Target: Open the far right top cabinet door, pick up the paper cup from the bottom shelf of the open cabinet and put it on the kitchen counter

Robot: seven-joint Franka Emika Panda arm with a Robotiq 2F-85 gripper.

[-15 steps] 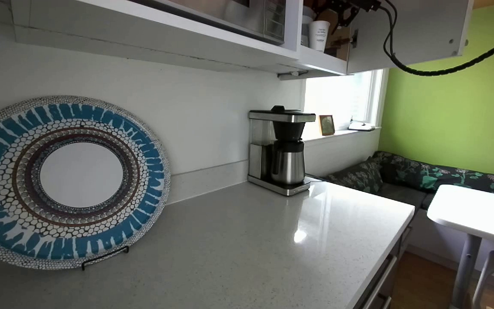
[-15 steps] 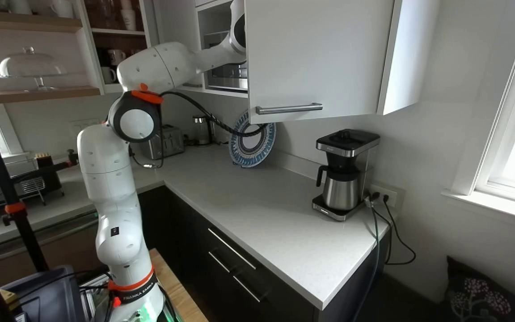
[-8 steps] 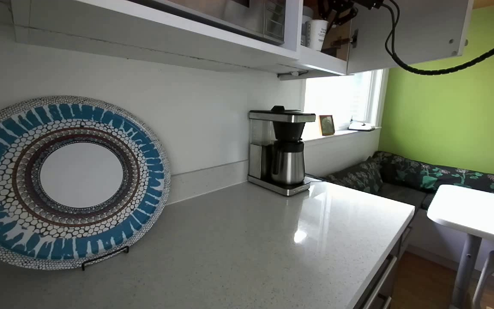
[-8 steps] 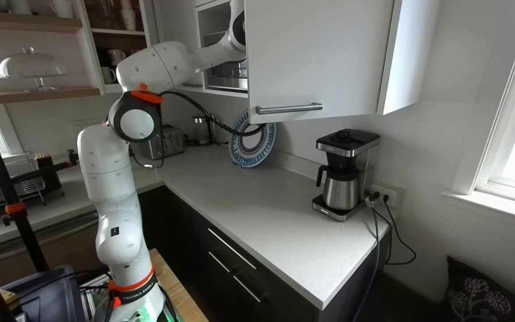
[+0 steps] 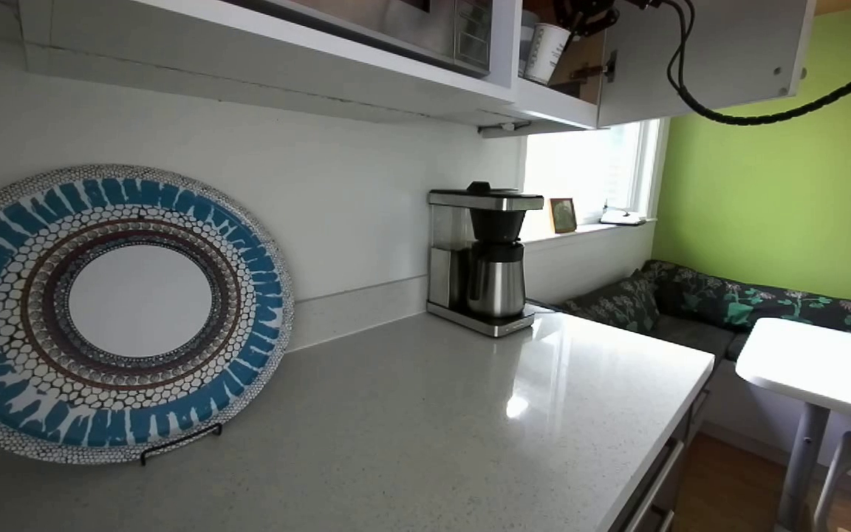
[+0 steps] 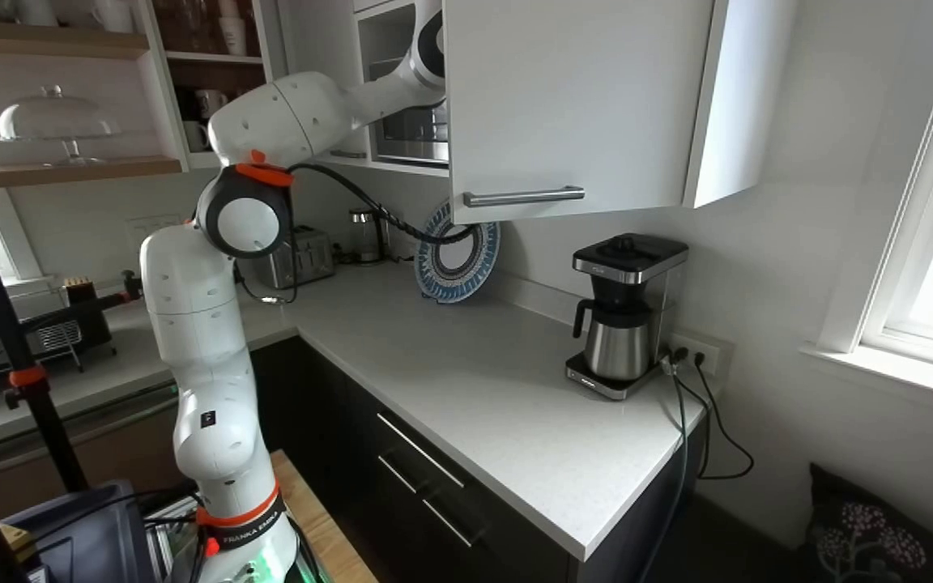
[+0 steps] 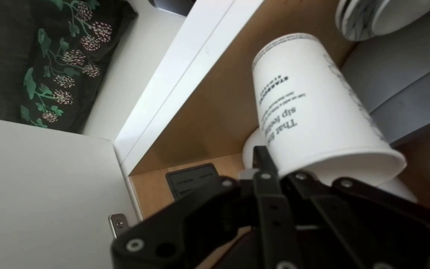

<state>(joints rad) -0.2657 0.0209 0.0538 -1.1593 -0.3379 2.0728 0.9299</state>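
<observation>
White tapered paper cup [image 7: 312, 108] leans tilted inside the brown-lined white cabinet [image 7: 215, 108], its rim clamped in the black two-fingered gripper [image 7: 280, 170]; beneath the cabinet lies a glossy pale-grey counter [image 5: 396, 414].

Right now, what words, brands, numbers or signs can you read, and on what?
"FRANKA EMIKA": black band on the arm.
"STARBUCKS REWARDS": paper cup.
"That … sip feel…": paper cup, endings blurred.
Too small or blurred: the cup's other lines, print on flat black item, coffee maker, square arm sticker.
</observation>
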